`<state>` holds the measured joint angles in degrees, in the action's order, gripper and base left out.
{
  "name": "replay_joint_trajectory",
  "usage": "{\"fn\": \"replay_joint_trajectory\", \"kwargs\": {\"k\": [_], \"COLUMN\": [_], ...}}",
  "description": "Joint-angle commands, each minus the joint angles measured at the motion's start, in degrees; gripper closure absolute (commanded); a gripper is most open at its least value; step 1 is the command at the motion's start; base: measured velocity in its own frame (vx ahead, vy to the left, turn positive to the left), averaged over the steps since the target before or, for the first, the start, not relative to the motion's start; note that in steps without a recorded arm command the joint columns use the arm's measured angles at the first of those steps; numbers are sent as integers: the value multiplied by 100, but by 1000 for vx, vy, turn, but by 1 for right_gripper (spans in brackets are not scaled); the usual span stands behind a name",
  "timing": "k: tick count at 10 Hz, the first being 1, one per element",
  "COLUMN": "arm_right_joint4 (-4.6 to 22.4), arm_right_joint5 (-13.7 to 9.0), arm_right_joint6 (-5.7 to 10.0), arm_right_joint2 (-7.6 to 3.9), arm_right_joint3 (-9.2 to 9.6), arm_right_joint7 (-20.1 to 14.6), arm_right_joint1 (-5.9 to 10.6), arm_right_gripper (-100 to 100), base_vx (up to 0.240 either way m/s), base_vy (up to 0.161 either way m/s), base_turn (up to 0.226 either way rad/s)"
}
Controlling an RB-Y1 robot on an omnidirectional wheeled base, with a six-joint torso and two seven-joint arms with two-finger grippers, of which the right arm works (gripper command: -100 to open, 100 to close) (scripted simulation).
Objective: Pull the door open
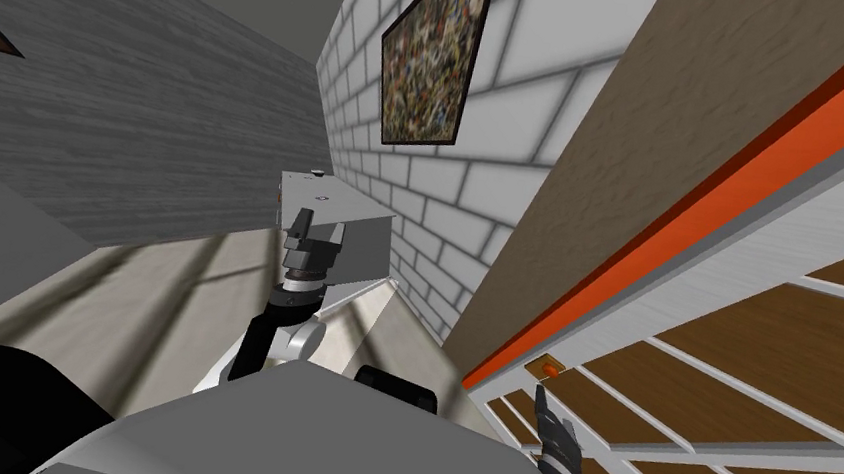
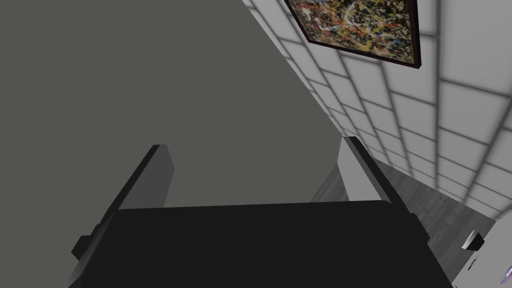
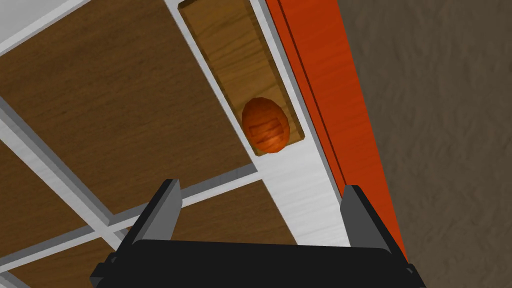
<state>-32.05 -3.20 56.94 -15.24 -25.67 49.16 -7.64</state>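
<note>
The door fills the right side of the head view: brown wood panels set between white bars, inside an orange frame. Its round orange knob sits on a light wooden plate near the frame edge; in the head view the knob is small. My right gripper is open and points at the door a short way from the knob, not touching it; the knob lies ahead of the gap between its fingers. In the head view the right gripper sits just below the knob. My left gripper is raised in front of me, open and holding nothing.
A white brick wall with a dark-framed picture meets the brown wall strip beside the door frame. A grey box-like cabinet stands against the brick wall ahead. A grey wood-grain wall lies to the left.
</note>
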Motion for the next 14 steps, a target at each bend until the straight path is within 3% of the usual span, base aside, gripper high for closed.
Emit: {"fn": "replay_joint_trajectory", "kwargs": {"k": [1, 5, 14], "arm_right_joint4": [-4, 81, 210], "arm_right_joint5": [30, 162, 363], "arm_right_joint6": [27, 154, 347], "arm_right_joint2": [-28, -118, -257], "arm_right_joint3": [-34, -193, -437], "arm_right_joint7": [191, 855, 1964], "arm_right_joint1": [-51, -169, -348], "arm_right_gripper": [-100, -100, -100], "base_vx": [3, 2, 0], "base_vy": [44, 47, 35], "base_turn": [9, 14, 11]}}
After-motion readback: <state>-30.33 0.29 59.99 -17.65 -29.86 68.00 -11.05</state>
